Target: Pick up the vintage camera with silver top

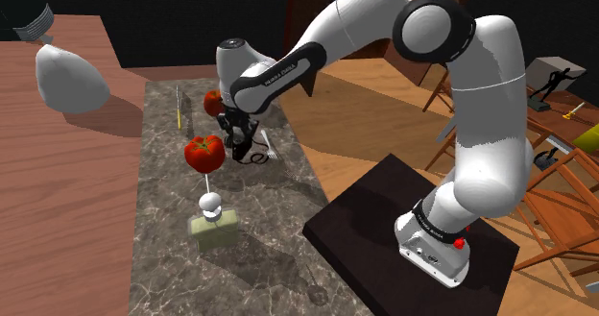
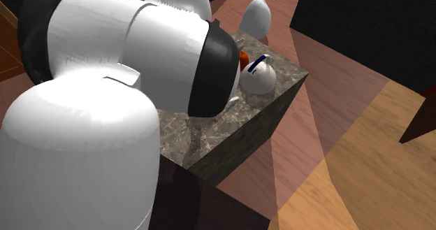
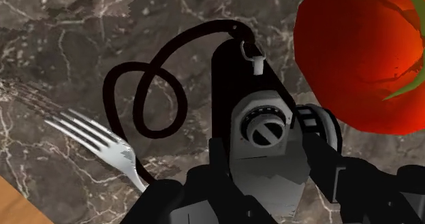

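Note:
The vintage camera (image 3: 262, 131) has a black body, a silver top with a round dial, and a black strap (image 3: 146, 86) curled on the marble beside it. My black gripper (image 3: 265, 182) is shut on the camera, one finger (image 3: 201, 185) pressed to each side of its body. In the shoulder view the gripper (image 1: 238, 136) points down at the marble counter (image 1: 163, 218), with the strap (image 1: 257, 158) showing just below it. I cannot tell whether the camera rests on the marble or hangs just above it.
A red tomato (image 3: 361, 52) lies close beside the camera, and a silver fork (image 3: 102, 144) on the strap's side. The counter also holds a second tomato (image 1: 213, 101), a yellow stick (image 1: 179, 108), a white ball on a greenish block (image 1: 212, 218). Wooden chairs (image 1: 566, 199) stand behind the stand.

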You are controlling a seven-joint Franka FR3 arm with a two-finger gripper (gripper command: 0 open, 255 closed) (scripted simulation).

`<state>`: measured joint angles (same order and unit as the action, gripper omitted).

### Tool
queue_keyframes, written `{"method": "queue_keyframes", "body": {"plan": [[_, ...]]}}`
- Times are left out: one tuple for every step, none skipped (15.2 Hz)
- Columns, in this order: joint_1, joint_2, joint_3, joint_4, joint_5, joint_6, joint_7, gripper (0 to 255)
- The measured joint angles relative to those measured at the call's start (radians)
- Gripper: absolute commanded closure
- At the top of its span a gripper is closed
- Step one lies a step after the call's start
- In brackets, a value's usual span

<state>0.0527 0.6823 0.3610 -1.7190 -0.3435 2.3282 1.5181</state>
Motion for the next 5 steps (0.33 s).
{"method": "queue_keyframes", "body": {"plan": [[-0.003,-0.009,0.003,0.000,0.004,-0.009,-0.003,255],[-0.005,-0.019,0.007,-0.002,0.008,-0.017,-0.005,255],[-0.005,-0.024,0.009,0.003,0.011,-0.027,-0.007,255],[-0.009,-0.037,0.013,0.001,0.016,-0.037,-0.011,255],[-0.009,-0.041,0.015,0.003,0.018,-0.043,-0.011,255]]}}
